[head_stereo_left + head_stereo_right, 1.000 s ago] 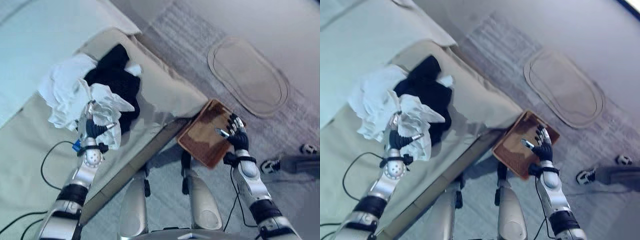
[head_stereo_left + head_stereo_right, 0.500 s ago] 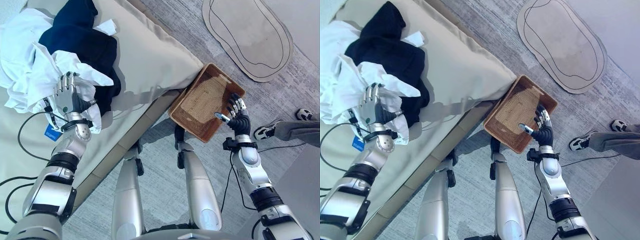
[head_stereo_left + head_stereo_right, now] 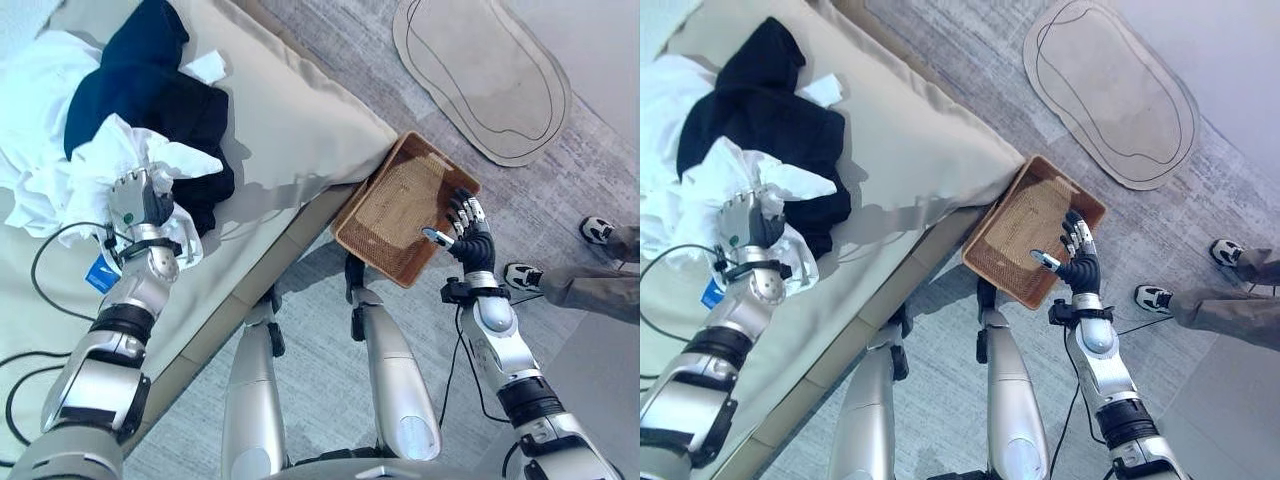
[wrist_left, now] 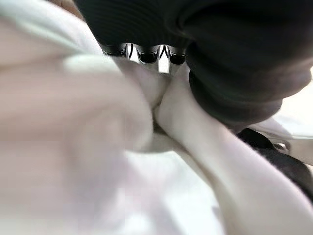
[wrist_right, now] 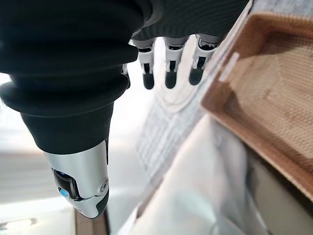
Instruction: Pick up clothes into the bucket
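The left hand (image 3: 138, 200) is curled into a crumpled white cloth garment (image 3: 60, 170), gripping a bunched fold of it (the left wrist view shows its fingers sunk in the fabric). That garment lies on the beige cushioned sofa (image 3: 290, 120), touching a dark navy garment (image 3: 160, 90) heaped beside it. The right hand (image 3: 462, 232) hovers with fingers straight and spread, holding nothing, over the near edge of the rectangular brown woven basket (image 3: 400, 215) standing on the grey floor against the sofa's front.
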{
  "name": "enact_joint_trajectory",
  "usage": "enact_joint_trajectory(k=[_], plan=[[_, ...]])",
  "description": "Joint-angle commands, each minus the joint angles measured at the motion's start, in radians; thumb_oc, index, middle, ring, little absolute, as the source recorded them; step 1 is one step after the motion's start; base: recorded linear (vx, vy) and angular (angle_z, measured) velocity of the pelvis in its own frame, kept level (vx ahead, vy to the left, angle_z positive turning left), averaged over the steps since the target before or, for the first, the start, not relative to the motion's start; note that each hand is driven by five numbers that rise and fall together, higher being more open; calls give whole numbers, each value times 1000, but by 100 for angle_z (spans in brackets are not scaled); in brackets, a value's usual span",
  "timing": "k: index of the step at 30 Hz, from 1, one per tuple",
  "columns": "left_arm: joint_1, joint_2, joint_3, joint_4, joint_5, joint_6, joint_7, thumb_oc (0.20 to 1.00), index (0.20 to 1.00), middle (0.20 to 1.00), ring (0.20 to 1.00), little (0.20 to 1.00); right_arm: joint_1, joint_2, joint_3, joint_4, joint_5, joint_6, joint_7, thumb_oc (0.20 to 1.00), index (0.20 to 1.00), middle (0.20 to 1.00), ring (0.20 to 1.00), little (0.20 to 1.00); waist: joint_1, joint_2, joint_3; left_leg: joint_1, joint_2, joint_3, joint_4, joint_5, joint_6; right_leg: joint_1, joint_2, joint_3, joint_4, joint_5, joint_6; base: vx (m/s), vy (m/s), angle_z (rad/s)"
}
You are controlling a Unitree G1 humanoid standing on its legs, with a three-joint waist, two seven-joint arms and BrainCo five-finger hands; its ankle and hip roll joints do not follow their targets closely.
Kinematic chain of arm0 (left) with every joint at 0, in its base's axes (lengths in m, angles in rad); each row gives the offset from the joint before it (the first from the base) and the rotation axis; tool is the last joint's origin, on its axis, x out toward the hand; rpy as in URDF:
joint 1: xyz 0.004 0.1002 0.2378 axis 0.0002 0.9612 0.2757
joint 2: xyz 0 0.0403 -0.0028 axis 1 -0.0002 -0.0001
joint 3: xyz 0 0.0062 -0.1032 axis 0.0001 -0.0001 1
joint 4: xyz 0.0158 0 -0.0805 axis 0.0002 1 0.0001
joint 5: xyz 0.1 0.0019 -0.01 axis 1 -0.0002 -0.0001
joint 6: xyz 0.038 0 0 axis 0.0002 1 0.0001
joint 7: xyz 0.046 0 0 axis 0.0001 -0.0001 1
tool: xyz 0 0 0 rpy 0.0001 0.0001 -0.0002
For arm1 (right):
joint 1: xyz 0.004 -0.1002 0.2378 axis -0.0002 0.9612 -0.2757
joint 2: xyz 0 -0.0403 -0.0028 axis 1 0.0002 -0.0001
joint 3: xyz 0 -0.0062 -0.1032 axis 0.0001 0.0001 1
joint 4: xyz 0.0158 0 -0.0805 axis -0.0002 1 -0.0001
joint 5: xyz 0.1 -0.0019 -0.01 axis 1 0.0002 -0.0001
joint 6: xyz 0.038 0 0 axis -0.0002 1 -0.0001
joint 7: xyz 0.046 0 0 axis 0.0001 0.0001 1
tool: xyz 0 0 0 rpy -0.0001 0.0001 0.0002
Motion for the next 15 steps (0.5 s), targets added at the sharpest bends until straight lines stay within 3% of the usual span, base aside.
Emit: enact_joint_trajectory(k=[1, 15], plan=[[99, -13, 24, -22, 31, -44, -5, 200, 200, 200, 200, 200, 92, -13, -19, -48, -25, -61, 10, 1000, 1000, 1000, 1000, 1000, 18, -1, -129, 0, 25, -11, 109, -99, -13, 100, -110, -42, -156, 114, 90, 65, -28, -5], [392, -32, 219, -386, 8, -144, -104, 200, 200, 200, 200, 200, 128, 2, -69, 29, -58, -5, 50, 1000, 1000, 1000, 1000, 1000, 93, 16, -192, 320, 0, -17, -92, -54, -20, 424, -118, -106, -304, 131, 98, 80, -33, 5]])
